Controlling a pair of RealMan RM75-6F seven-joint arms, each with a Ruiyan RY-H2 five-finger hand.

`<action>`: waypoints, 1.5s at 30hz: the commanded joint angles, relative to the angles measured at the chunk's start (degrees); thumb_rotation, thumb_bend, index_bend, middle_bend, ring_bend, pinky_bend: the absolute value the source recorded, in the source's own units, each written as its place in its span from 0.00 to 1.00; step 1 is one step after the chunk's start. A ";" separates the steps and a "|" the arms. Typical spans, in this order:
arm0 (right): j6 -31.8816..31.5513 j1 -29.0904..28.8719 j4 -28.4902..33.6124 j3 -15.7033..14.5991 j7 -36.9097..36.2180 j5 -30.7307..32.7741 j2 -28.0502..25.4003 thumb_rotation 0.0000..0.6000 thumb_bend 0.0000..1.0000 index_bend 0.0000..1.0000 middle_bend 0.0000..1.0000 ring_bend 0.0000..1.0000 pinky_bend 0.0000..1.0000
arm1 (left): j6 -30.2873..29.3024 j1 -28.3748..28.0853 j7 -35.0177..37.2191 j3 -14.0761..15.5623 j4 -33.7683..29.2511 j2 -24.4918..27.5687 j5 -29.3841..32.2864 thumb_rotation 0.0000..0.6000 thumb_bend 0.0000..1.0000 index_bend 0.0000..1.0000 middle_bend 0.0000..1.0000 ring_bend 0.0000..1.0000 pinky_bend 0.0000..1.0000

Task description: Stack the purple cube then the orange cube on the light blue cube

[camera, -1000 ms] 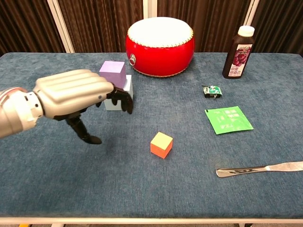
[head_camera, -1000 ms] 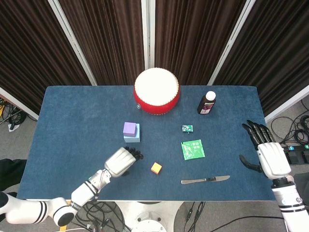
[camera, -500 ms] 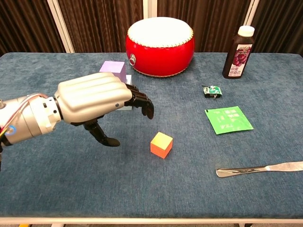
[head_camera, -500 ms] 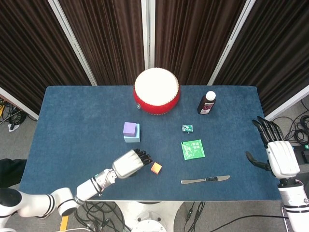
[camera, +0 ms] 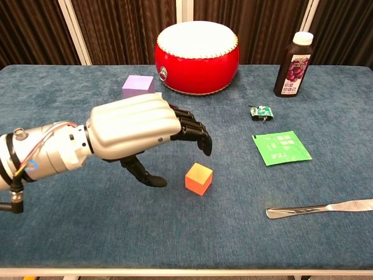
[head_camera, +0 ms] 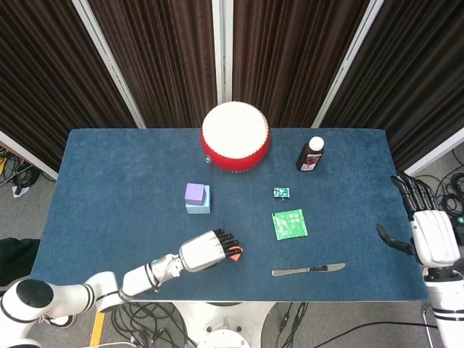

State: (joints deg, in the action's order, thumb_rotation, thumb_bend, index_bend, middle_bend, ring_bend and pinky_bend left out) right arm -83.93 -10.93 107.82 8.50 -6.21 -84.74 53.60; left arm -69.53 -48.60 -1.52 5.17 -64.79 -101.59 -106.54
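Note:
The purple cube point(head_camera: 194, 193) point(camera: 138, 86) sits on top of the light blue cube point(head_camera: 199, 206), left of the table's middle. In the chest view my left hand hides the light blue cube. The orange cube point(camera: 199, 178) point(head_camera: 235, 253) lies alone near the front edge. My left hand point(head_camera: 209, 251) point(camera: 140, 133) hovers open just left of the orange cube, fingers spread above it and thumb low beside it, not touching. My right hand point(head_camera: 428, 230) hangs open beyond the table's right edge, seen only in the head view.
A red drum point(head_camera: 235, 135) stands at the back centre, with a dark juice bottle point(head_camera: 310, 154) to its right. A small green clip point(head_camera: 281, 192), a green packet point(head_camera: 289, 223) and a knife point(head_camera: 308, 270) lie right of the orange cube.
My left hand has moved right along the front of the table, from below the stacked cubes to right beside the orange cube. My right hand has drifted further right, off the table.

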 commanded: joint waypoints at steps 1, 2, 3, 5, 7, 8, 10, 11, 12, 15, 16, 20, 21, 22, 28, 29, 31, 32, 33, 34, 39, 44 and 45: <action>-0.16 0.15 -0.10 0.08 -0.36 -0.09 -0.17 1.00 0.22 0.00 0.01 0.00 0.00 | 0.38 -1.21 1.51 0.47 3.42 -1.92 -1.29 1.00 0.20 0.39 0.46 0.36 0.47; -0.22 0.20 -0.10 0.10 -0.50 -0.13 -0.21 1.00 0.22 0.00 0.01 0.00 0.00 | 0.56 -1.45 1.96 0.53 4.07 -2.20 -1.42 1.00 0.20 0.39 0.46 0.36 0.47; -0.29 0.25 -0.14 0.12 -0.65 -0.19 -0.25 1.00 0.22 0.00 0.01 0.00 0.00 | 0.80 -1.85 2.49 0.57 4.84 -2.46 -1.61 1.00 0.20 0.39 0.46 0.36 0.47; -0.41 0.32 -0.24 0.19 -0.85 -0.19 -0.26 1.00 0.22 0.00 0.01 0.00 0.00 | 1.42 -2.66 3.14 0.57 5.59 -2.54 -1.88 1.00 0.20 0.39 0.46 0.36 0.47; -0.40 0.36 -0.36 0.30 -1.05 0.02 -0.27 1.00 0.21 0.00 0.01 0.00 0.00 | 2.65 -3.89 3.81 0.37 5.53 -2.20 -1.97 1.00 0.20 0.39 0.46 0.36 0.47; -0.42 0.39 -0.44 0.36 -1.14 0.13 -0.27 1.00 0.21 0.00 0.01 0.00 0.00 | 3.23 -4.40 3.97 0.31 5.21 -1.95 -1.98 1.00 0.20 0.39 0.46 0.36 0.47; -0.65 0.48 -0.57 0.57 -1.44 0.33 -0.24 1.00 0.22 0.00 0.00 0.00 0.00 | 4.63 -5.62 4.16 0.10 4.10 -1.32 -1.97 1.00 0.20 0.39 0.46 0.36 0.47; -0.86 0.53 -0.65 0.72 -1.61 0.42 -0.18 1.00 0.22 0.00 0.00 0.00 0.00 | 5.47 -6.32 4.08 0.01 3.55 -1.02 -2.02 1.00 0.21 0.39 0.46 0.36 0.47; -1.03 0.59 -0.71 0.83 -1.78 0.46 -0.15 1.00 0.22 0.00 0.00 0.00 0.00 | 6.10 -6.82 3.94 -0.05 3.20 -0.85 -2.05 1.00 0.21 0.39 0.46 0.36 0.47; -1.36 0.75 -0.83 1.03 -2.31 0.54 -0.19 1.00 0.22 0.00 0.00 0.00 0.00 | 7.79 -8.30 3.58 -0.39 2.68 -0.76 -2.06 1.00 0.21 0.39 0.46 0.36 0.47; -1.45 0.82 -0.85 1.07 -2.49 0.55 -0.25 1.00 0.22 0.00 0.00 0.00 0.00 | 8.29 -8.65 3.64 -0.50 2.66 -0.85 -1.93 1.00 0.21 0.39 0.46 0.36 0.47; -2.04 1.19 -1.05 1.16 -3.37 0.26 -0.47 1.00 0.22 0.00 0.00 0.00 0.00 | 9.87 -9.92 3.96 -0.75 3.53 -1.37 -1.54 1.00 0.21 0.39 0.47 0.36 0.47; -2.12 1.26 -1.12 1.16 -3.55 0.20 -0.51 1.00 0.22 0.00 0.00 0.00 0.00 | 10.18 -10.18 4.18 -0.79 3.84 -1.48 -1.42 1.00 0.21 0.39 0.47 0.36 0.47; -2.14 1.30 -1.21 1.17 -3.73 0.16 -0.54 1.00 0.22 0.00 0.00 0.00 0.00 | 10.48 -10.43 4.47 -0.83 4.19 -1.61 -1.24 1.00 0.21 0.39 0.47 0.36 0.47; -1.93 1.28 -1.32 1.20 -3.89 0.04 -0.56 1.00 0.22 0.00 0.00 0.00 0.00 | 11.07 -11.28 5.77 -0.74 5.66 -2.46 -0.68 1.00 0.22 0.39 0.47 0.36 0.47; -1.89 1.27 -1.31 1.21 -3.85 0.06 -0.54 1.00 0.22 0.00 0.00 0.00 0.00 | 11.11 -11.37 6.00 -0.68 5.84 -2.62 -0.62 1.00 0.22 0.39 0.47 0.36 0.47; -1.83 1.28 -1.33 1.24 -3.82 0.15 -0.53 1.00 0.22 0.00 0.00 0.00 0.00 | 11.09 -11.50 6.40 -0.50 6.26 -3.02 -0.56 1.00 0.22 0.39 0.47 0.37 0.47; -1.84 1.30 -1.36 1.26 -3.86 0.18 -0.52 1.00 0.22 0.00 0.00 0.00 0.00 | 11.06 -11.57 6.56 -0.40 6.45 -3.18 -0.57 1.00 0.22 0.39 0.47 0.37 0.47; -1.83 1.31 -1.40 1.28 -3.90 0.21 -0.52 1.00 0.22 0.00 0.00 0.00 0.00 | 11.02 -11.62 6.68 -0.30 6.64 -3.32 -0.59 1.00 0.22 0.39 0.47 0.37 0.47; -1.77 1.31 -1.44 1.29 -3.92 0.26 -0.51 1.00 0.22 0.00 0.00 0.00 0.00 | 10.94 -11.67 6.79 -0.18 6.92 -3.51 -0.61 1.00 0.22 0.39 0.47 0.37 0.48; -1.53 1.28 -1.44 1.30 -3.99 0.30 -0.58 1.00 0.22 0.00 0.00 0.00 0.00 | 11.27 -11.96 7.55 0.00 8.01 -4.16 -0.16 1.00 0.23 0.40 0.49 0.37 0.48; -1.39 1.26 -1.53 1.41 -4.20 0.48 -0.63 1.00 0.22 0.00 0.00 0.00 0.00 | 11.55 -12.29 8.26 0.10 9.18 -4.84 0.29 1.00 0.24 0.40 0.49 0.38 0.49; -1.32 1.24 -1.54 1.44 -4.22 0.54 -0.64 1.00 0.22 0.00 0.00 0.00 0.00 | 11.52 -12.32 8.36 0.11 9.39 -4.97 0.39 1.00 0.24 0.41 0.50 0.38 0.49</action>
State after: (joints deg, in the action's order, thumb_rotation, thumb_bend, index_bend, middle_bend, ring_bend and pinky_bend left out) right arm -85.25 -9.68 106.29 9.93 -10.42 -84.21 52.97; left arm -58.01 -60.89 6.77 5.26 -55.46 -106.49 -106.22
